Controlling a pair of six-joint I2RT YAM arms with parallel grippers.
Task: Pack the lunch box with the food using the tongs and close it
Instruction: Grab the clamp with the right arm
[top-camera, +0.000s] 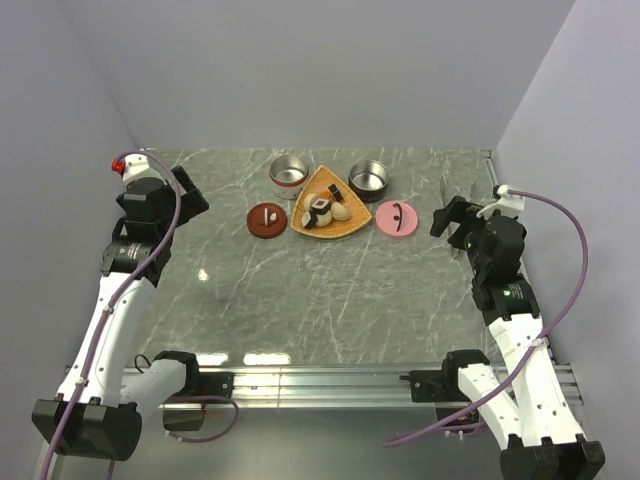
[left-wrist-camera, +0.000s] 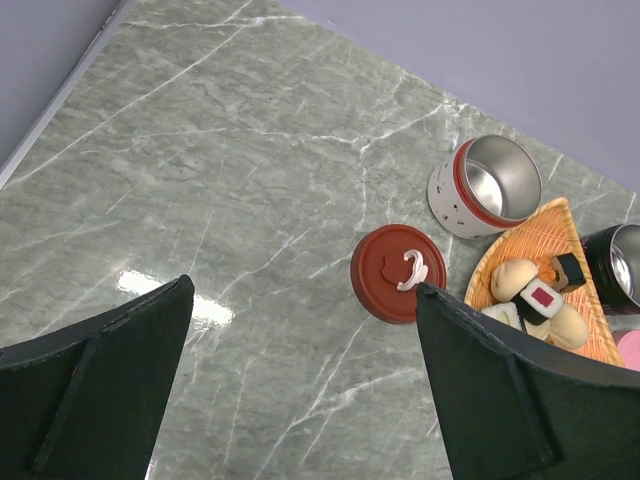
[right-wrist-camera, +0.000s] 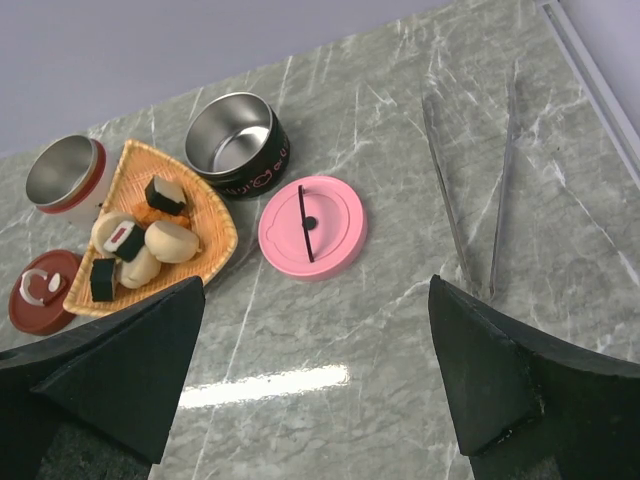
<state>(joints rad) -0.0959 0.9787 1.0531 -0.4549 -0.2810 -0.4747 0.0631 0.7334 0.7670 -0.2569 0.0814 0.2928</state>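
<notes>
The tongs (right-wrist-camera: 447, 195) are lying on the bench (right-wrist-camera: 380, 330) just ahead of the right gripper (right-wrist-camera: 315, 290), joined end nearest its spread, empty fingers (right-wrist-camera: 500, 390), while the left gripper (left-wrist-camera: 305, 285), also spread, is hovering well apart.

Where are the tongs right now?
In the right wrist view, the tongs lie flat on the table, right of the pink lid, near the right edge.

Glossy marble table (right-wrist-camera: 400, 330), woven tray (right-wrist-camera: 212, 210), metal tongs (right-wrist-camera: 446, 190).

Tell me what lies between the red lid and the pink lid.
The orange tray with the food, between red lid and pink lid, clearest in the top view.
</notes>
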